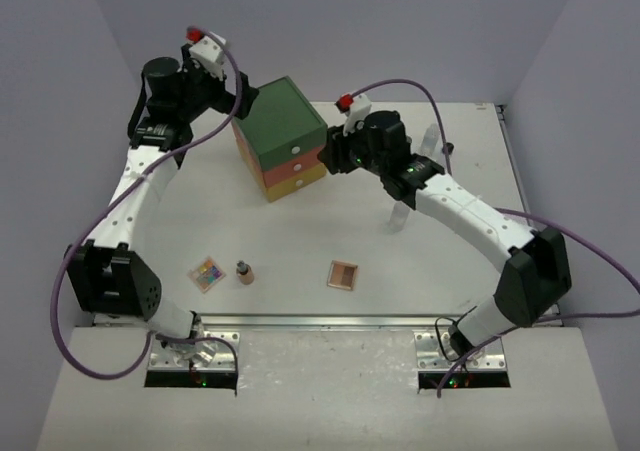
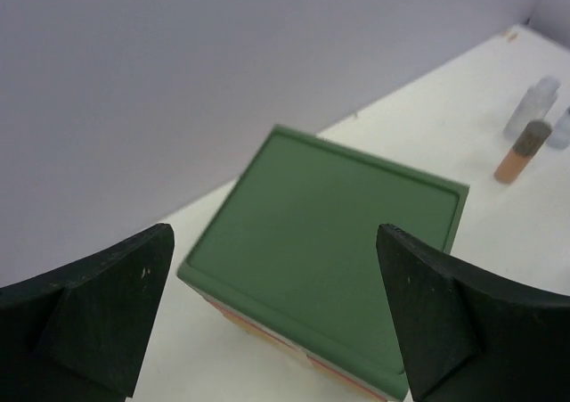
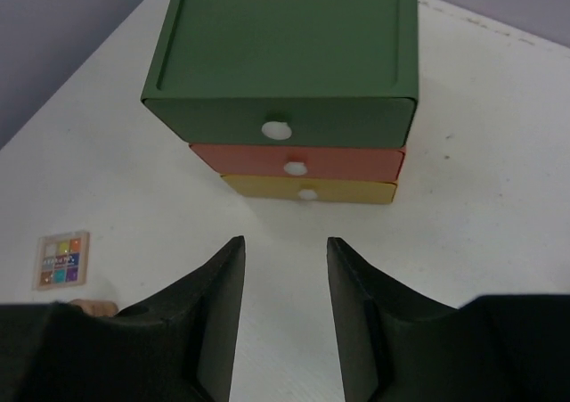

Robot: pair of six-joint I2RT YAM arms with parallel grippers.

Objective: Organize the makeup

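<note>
Top external view: near the arms, three small makeup things sit in a row on the white counter [image 1: 290, 236]. On the left a colour palette [image 1: 207, 273] lies flat. Just beside it stands a tan bottle [image 1: 244, 271]. A brown palette [image 1: 343, 274] lies apart, to the right. Farther back stands the box [image 1: 285, 131], green on top, with a green, an orange and a yellow drawer that all look shut. The right claw [image 3: 285, 242] points at the drawers and does not touch them. Its fingers have a small gap with nothing in it. The left claw [image 2: 274, 237] hangs over the box's green top, spread wide, holding nothing. Far back on the right, the left wrist view shows a dark-capped bottle [image 2: 521, 152] with tan stuff inside. A clear bottle [image 2: 537, 103] and a second clear bottle [image 2: 561, 127] stand close by it.
</note>
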